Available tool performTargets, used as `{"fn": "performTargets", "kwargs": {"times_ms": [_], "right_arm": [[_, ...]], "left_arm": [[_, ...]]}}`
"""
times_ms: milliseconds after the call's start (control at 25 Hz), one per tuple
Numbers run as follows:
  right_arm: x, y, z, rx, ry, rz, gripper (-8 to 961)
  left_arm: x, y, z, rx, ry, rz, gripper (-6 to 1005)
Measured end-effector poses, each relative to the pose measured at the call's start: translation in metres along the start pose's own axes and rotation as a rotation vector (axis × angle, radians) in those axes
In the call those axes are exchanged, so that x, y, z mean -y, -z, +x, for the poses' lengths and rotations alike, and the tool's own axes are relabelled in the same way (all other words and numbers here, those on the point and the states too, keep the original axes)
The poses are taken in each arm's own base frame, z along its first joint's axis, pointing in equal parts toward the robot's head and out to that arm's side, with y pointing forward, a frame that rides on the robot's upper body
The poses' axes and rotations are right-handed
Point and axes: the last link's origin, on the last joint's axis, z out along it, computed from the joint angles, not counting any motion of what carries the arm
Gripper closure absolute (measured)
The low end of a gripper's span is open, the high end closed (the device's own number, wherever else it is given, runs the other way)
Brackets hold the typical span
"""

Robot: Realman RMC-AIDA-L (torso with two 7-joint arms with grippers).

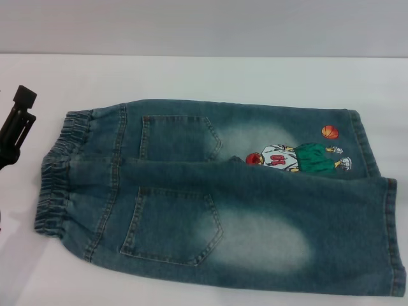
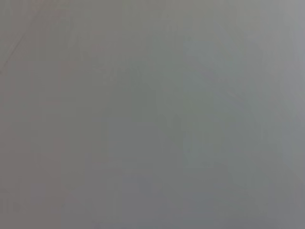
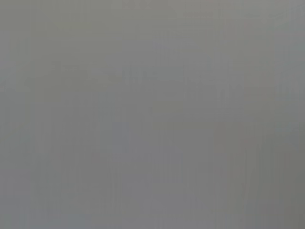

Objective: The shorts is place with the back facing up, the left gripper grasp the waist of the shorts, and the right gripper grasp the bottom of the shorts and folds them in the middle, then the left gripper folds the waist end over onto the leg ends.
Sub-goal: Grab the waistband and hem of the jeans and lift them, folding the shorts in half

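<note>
On the white table in front of me, seen from my head camera, a pair of denim shorts lies flat with the back pockets facing up. Going from left to right: my left gripper, a black shape, hangs at the far left edge of the view, just beside the elastic waistband but not touching it. I cannot tell whether its fingers are parted or closed. Next come the two back pockets, then a cartoon basketball player printed on the far leg, and finally the leg hems at the right edge. My right gripper is nowhere in view, and both wrist cameras show only blank grey.

Nothing is folded yet, so I judge the step in hand is the first reach. To do it well, I should pinch the waistband at one corner, through both layers, while my right gripper takes the hem on the same side, so the fold runs straight along the middle seam. Both grips should lift together, or the denim will drag and bunch.
</note>
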Motion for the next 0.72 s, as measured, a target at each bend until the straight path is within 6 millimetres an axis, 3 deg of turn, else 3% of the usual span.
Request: {"fn": "performTargets", "kwargs": {"times_ms": [720], "right_arm": [[0.0009, -0.0011, -0.0003, -0.002, 0.000, 0.003, 305]], "left_arm": [[0.0007, -0.0009, -0.0006, 0.005, 0.024, 0.002, 170]]}}
